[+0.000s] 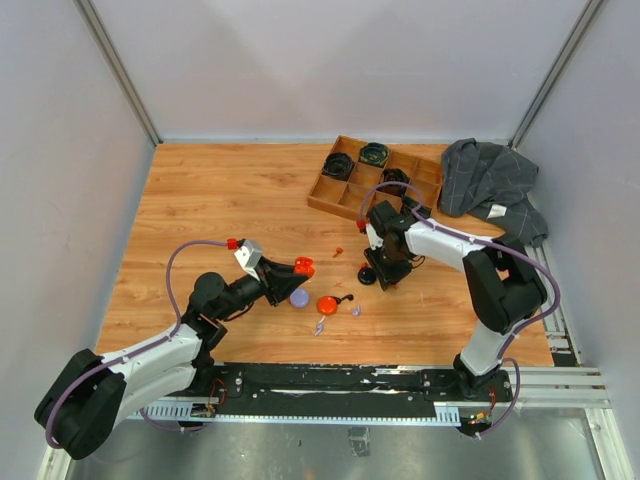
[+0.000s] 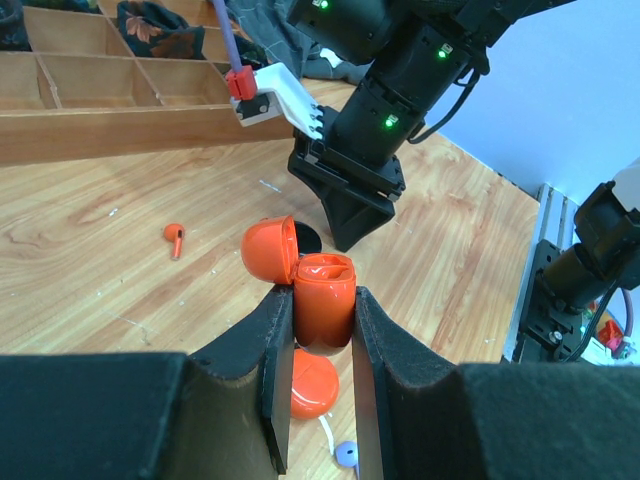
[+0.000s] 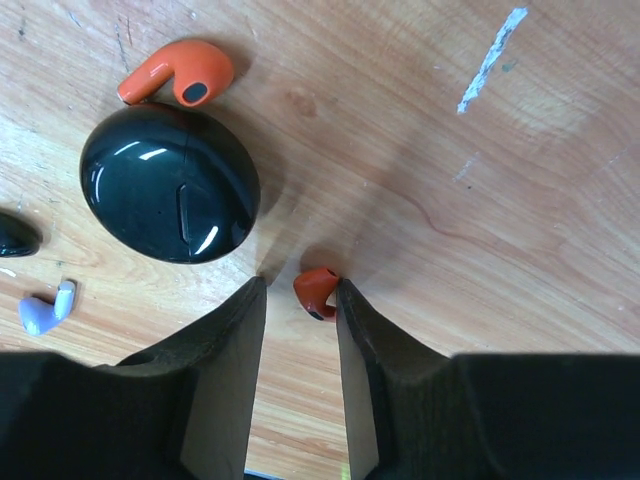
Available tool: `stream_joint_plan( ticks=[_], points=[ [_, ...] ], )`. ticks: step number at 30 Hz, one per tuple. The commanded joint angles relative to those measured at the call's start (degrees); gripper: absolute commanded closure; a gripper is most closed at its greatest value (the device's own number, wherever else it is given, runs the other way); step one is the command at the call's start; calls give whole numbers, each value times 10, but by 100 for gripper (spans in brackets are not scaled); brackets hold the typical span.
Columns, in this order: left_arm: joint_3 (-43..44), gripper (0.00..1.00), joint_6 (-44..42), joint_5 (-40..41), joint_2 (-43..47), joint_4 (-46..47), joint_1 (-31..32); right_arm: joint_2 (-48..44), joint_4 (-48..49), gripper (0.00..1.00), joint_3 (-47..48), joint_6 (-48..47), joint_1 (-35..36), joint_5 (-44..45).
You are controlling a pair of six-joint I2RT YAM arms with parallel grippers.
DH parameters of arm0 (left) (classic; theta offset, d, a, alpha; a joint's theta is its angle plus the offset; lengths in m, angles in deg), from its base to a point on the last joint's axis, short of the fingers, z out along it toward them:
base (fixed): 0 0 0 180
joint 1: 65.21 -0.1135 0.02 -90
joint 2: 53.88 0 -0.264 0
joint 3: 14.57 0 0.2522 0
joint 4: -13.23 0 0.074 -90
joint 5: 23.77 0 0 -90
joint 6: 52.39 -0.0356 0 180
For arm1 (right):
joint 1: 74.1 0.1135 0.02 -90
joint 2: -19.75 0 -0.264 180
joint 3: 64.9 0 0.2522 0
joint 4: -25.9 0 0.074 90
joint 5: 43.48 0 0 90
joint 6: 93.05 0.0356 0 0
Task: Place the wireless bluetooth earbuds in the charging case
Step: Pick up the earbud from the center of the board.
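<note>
Wooden table (image 1: 220,200), orange earbud (image 2: 175,238) (grey walls (image 1: 300,60))

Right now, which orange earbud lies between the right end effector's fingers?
The orange earbud at the fingertips, away from the black case; another lies beside that case.

Cases (image 1: 327,304): four. Orange earbuds (image 3: 178,74): three. Lilac earbuds (image 1: 356,310): two. Black earbud (image 3: 15,236): one. Patterned cloths in the tray: several. Tray (image 1: 318,191): one. Grey cloth: one.
</note>
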Motion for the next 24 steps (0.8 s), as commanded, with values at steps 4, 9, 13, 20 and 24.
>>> stream_joint_plan(
  ticks=[4,9,13,20,24],
  points=[
    [14,100,0,-6,2,7,-1,17,-19,65,14,-12,13,29],
    [13,100,0,-13,1,16,0,25,-18,70,19,-14,13,34],
    [13,100,0,-17,-1,22,-1,22,-20,81,21,-12,15,37],
    [13,100,1,-38,-19,66,-1,-55,-13,85,18,7,34,45],
    [8,99,-7,-43,-30,123,-1,-111,5,87,16,35,49,39]
  ],
)
